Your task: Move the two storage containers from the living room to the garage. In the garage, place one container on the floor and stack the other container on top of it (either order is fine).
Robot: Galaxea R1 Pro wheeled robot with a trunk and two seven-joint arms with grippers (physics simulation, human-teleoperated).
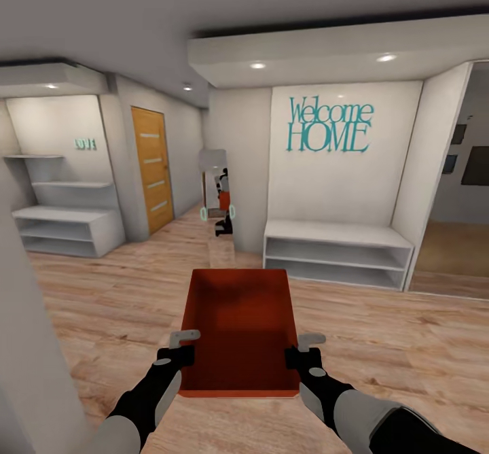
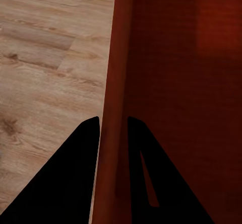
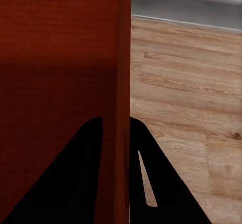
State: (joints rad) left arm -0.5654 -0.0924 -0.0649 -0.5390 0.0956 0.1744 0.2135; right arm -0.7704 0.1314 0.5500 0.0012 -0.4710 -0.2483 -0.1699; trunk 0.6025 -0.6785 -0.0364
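Note:
An orange-red storage container hangs level in front of me above a light wood-plank floor, its open top up and nothing inside. My left gripper is shut on its left wall, one dark finger on each side. My right gripper is shut on its right wall in the same way, fingers straddling the thin edge. The room around me is a hallway with wood flooring, not the grey concrete garage.
A low white shelf bench stands ahead right under teal "Welcome HOME" lettering. White shelves stand at the left beside a slatted wood door. A mirror faces me. A white wall edge looms close left; an opening shows right.

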